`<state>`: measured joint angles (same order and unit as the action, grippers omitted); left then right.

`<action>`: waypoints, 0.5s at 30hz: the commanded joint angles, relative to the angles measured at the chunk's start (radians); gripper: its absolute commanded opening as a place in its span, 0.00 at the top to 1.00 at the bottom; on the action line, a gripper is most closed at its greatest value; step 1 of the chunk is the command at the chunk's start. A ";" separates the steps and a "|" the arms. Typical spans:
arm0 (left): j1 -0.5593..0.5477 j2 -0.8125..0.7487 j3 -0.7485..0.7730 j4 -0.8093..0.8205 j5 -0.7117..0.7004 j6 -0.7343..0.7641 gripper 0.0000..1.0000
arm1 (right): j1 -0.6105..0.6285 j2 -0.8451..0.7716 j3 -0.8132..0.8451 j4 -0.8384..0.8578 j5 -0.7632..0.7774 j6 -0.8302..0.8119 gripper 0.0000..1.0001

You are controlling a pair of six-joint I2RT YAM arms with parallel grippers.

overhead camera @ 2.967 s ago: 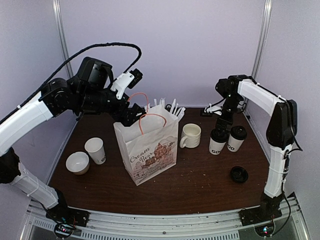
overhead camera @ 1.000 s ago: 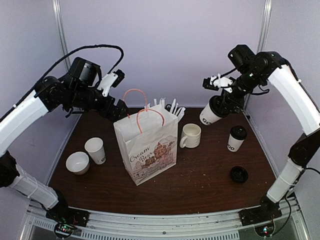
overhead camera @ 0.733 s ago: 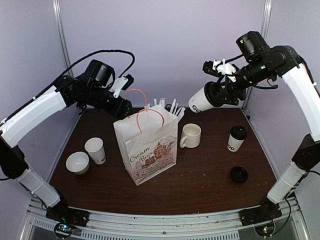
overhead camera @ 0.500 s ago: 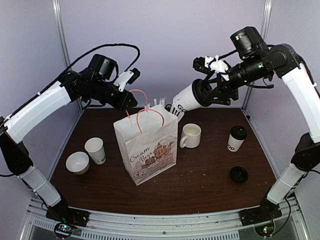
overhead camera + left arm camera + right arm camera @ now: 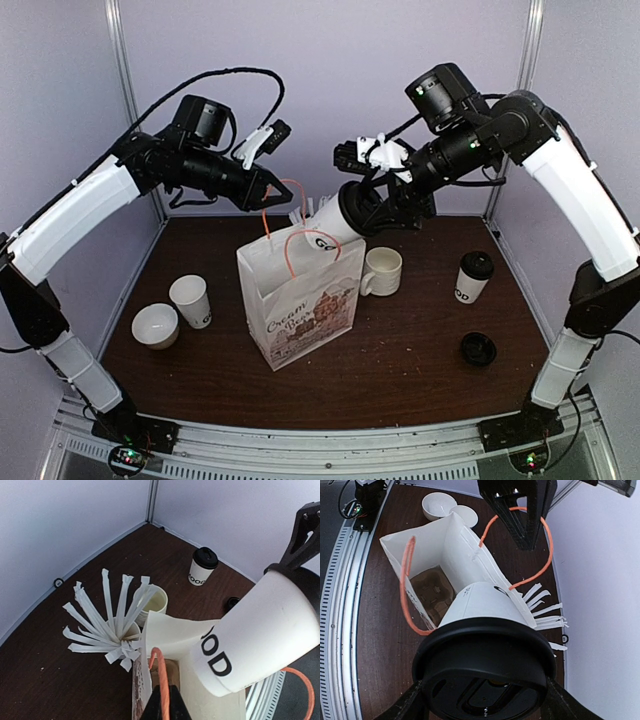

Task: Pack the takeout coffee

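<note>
Bag [image 5: 300, 300] stands mid-worktop, its mouth held open by the left jaws, pinched shut on the orange handle [image 5: 161, 675]. Right jaws clamp a lidded cup [image 5: 325, 228], tilted base-first over the mouth. Second cup [image 5: 472, 278] stands at right.

Risk: the tilt leaks coffee, or the base snags the rim and topples the bag.

Worktop [image 5: 420, 350] dark brown, crumb-specked. Walls pale lilac.

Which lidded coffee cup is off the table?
The cup the right gripper holds tilted over the paper bag's open mouth; the other lidded cup stands upright on the table.
</note>
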<state>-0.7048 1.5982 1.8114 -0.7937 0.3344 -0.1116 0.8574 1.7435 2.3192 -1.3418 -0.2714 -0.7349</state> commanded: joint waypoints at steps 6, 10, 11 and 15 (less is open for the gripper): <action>-0.081 -0.007 0.003 0.035 0.102 -0.043 1.00 | 0.111 -0.001 -0.065 -0.047 0.085 -0.053 0.34; -0.126 -0.003 0.022 0.021 0.109 -0.038 1.00 | 0.151 -0.030 -0.132 -0.068 0.119 -0.073 0.35; -0.139 0.001 0.031 0.013 0.111 -0.034 1.00 | 0.161 -0.038 -0.147 -0.074 0.124 -0.078 0.35; -0.191 0.027 0.071 -0.023 0.100 -0.022 1.00 | 0.196 -0.064 -0.200 -0.101 0.136 -0.095 0.35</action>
<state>-0.8536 1.6035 1.8278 -0.8101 0.4225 -0.1436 1.0233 1.7424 2.1548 -1.3987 -0.1741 -0.8059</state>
